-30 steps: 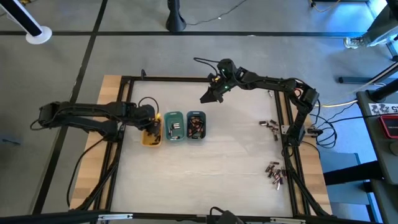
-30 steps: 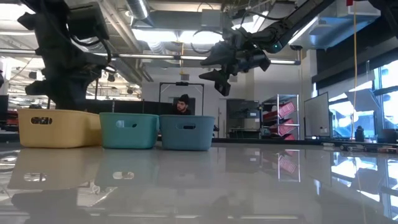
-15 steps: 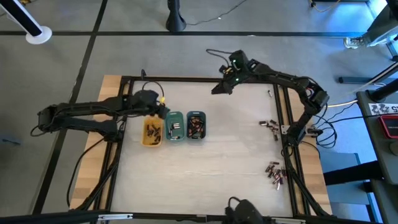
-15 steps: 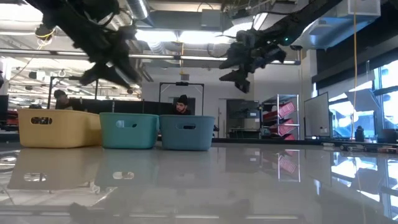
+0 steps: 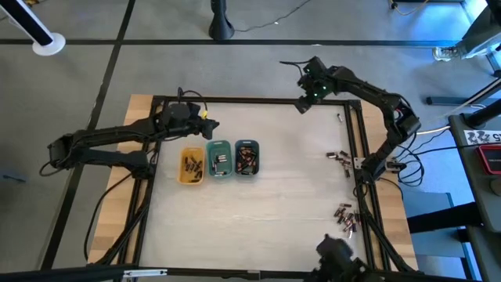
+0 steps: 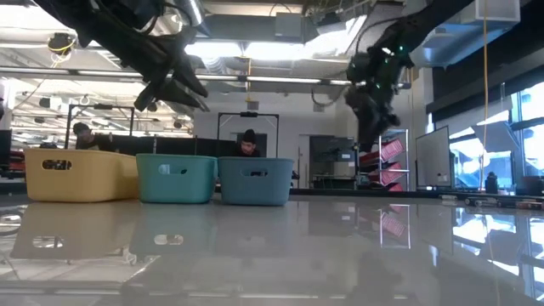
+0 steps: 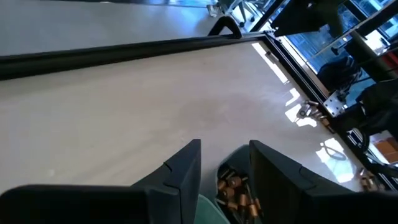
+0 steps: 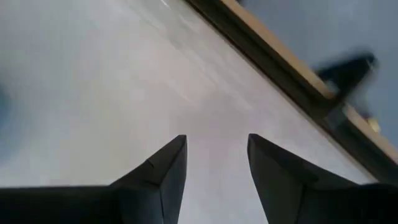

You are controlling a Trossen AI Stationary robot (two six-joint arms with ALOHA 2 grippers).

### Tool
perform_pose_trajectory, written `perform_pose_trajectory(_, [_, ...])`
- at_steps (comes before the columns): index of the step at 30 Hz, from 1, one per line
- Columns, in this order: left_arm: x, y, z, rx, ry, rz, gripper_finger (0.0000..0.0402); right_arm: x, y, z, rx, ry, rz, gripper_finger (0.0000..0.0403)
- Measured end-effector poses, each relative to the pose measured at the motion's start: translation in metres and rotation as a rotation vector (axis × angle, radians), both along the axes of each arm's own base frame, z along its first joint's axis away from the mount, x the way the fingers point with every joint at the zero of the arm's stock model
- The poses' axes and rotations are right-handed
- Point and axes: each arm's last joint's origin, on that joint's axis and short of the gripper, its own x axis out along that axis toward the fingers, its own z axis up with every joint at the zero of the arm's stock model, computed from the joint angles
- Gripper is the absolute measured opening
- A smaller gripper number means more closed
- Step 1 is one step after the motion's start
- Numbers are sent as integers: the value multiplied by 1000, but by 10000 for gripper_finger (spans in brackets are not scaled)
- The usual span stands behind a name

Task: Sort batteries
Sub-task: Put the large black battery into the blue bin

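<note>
2 dark jointed arms [image 5: 109, 141], black cables, wedge-shaped tool fingers [image 8: 158, 171]

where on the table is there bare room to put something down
The widest free patch is the middle of the table, between the blue tray and the loose batteries by the right edge. The front strip below the trays is also bare. It is crowded at the three trays and at the lower battery pile.

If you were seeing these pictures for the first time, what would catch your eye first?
Three small trays in a row, yellow, green and grey-blue, stand left of the table's middle, each holding batteries. Loose batteries lie scattered by the right edge. Both arms hang raised with empty hands: the left hand behind the trays, the right hand at the far edge.
</note>
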Motion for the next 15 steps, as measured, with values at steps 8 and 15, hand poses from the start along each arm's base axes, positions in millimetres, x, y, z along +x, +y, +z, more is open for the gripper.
perform_pose_trajectory(8, [-1, 2, 0, 7, 0, 0, 125, -59, -38, -39, 117, 327, -313, 170])
perform_pose_trajectory(15, [-1, 2, 0, 7, 1, 0, 125, -77, -56, -66, 184, 416, -325, 170])
